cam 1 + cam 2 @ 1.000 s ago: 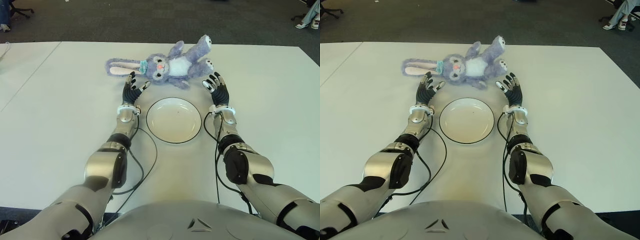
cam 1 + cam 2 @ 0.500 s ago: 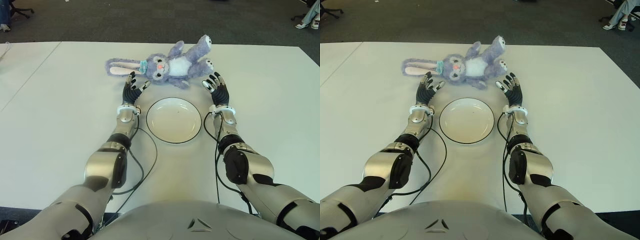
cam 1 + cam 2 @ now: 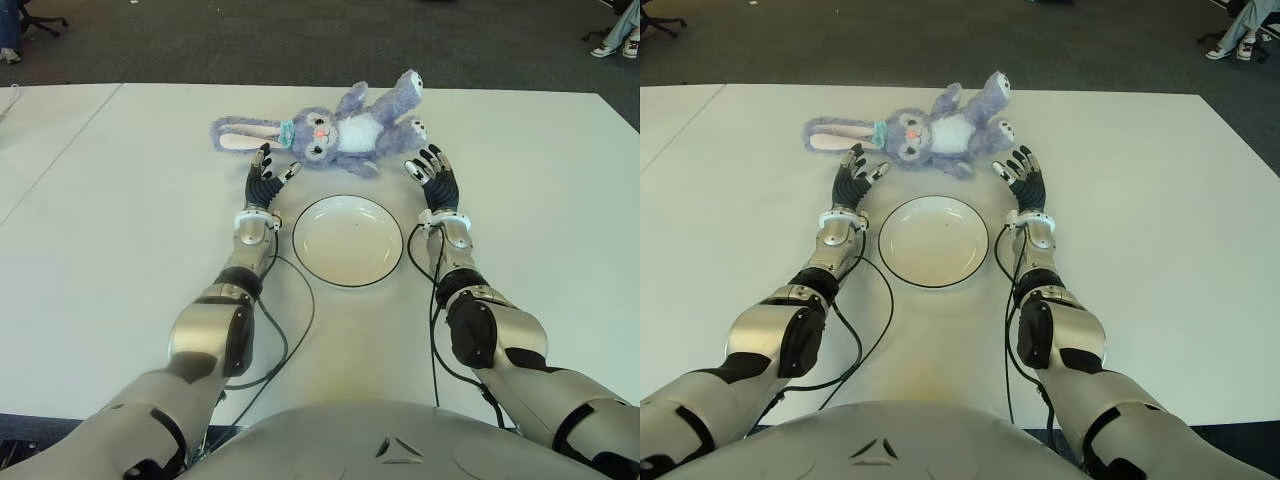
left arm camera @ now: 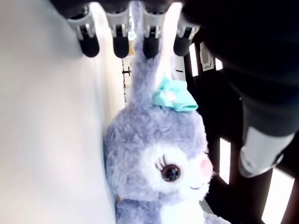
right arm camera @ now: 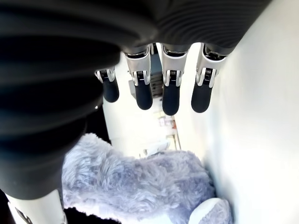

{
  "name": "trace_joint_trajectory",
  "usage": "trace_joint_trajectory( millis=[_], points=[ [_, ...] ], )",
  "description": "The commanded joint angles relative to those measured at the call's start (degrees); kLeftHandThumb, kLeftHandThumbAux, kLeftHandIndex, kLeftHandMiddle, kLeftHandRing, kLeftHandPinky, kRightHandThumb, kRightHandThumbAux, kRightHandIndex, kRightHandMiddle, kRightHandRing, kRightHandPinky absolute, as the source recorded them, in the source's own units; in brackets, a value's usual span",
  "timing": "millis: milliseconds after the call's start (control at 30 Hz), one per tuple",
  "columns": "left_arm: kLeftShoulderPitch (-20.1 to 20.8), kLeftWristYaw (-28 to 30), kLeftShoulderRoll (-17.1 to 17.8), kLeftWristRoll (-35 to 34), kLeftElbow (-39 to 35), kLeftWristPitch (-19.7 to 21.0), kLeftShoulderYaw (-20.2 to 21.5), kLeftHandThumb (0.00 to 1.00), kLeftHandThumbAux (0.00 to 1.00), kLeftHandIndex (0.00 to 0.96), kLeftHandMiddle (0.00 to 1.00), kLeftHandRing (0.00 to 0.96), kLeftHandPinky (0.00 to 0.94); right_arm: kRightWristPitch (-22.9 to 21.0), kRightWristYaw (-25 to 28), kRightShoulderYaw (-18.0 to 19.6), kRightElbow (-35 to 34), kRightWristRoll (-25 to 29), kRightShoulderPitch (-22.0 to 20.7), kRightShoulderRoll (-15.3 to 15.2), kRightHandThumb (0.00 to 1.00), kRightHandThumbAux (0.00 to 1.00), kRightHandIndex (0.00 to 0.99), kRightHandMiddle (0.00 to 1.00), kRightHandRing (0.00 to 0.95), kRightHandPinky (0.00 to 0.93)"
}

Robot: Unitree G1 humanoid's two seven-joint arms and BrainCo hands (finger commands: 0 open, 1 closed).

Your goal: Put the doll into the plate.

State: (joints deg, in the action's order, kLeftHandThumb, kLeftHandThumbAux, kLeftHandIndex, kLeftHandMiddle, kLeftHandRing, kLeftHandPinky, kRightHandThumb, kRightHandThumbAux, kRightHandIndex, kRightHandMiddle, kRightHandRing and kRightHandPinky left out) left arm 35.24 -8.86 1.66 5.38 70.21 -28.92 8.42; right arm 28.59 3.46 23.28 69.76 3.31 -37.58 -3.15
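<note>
On the white table (image 3: 120,250), beyond the far rim of the plate (image 3: 348,240), the doll (image 3: 335,130) is found lying on its back, a purple plush rabbit with its long ears extended toward the robot's left and its legs toward the right. The left hand (image 3: 266,178) is positioned just short of the doll's head, and the right hand (image 3: 432,172) just short of its feet; both are shown with fingers spread and nothing held, which is confirmed in each wrist view, where the extended fingertips (image 4: 119,45) of the left hand point at the ear and turquoise bow (image 4: 174,97). No contact with the doll can be made out. The doll is judged to be light, soft and compressible, not fragile, with fur that offers good friction. Limp sagging of ears and limbs is to be expected if it is lifted by one end. A hold on both sides of the torso, or around head and body together, is advised, so that the doll can be carried the short way back into the empty plate.
</note>
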Motion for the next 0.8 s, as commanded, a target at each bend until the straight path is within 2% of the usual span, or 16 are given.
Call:
trace_joint_trajectory(
  millis=[33, 333, 800],
  points=[
    [-11.54, 1.67, -2.44, 0.01, 7.99, 8.57, 0.42, 0.0, 0.626, 0.052, 0.063, 0.059, 0.045, -7.37, -3.94, -0.27, 7.42, 0.06, 7.7, 3.47, 0.12, 0.751, 0.113, 0.127, 0.138, 0.194],
    [-11.34, 0.4, -2.43, 0.92, 7.92, 8.98, -0.46, 0.0, 0.613, 0.054, 0.069, 0.065, 0.063, -5.44, -4.84, 0.89, 6.95, 1.78, 4.81, 4.01, 0.231, 0.765, 0.148, 0.151, 0.17, 0.226],
    [-11.36, 0.65, -2.5, 0.44, 8.01, 9.0, 0.24, 0.0, 0.615, 0.067, 0.079, 0.072, 0.068, -2.33, -1.28, 4.42, 6.22, 5.72, 1.25, 4.02, 0.243, 0.788, 0.143, 0.163, 0.187, 0.234]
  ],
)
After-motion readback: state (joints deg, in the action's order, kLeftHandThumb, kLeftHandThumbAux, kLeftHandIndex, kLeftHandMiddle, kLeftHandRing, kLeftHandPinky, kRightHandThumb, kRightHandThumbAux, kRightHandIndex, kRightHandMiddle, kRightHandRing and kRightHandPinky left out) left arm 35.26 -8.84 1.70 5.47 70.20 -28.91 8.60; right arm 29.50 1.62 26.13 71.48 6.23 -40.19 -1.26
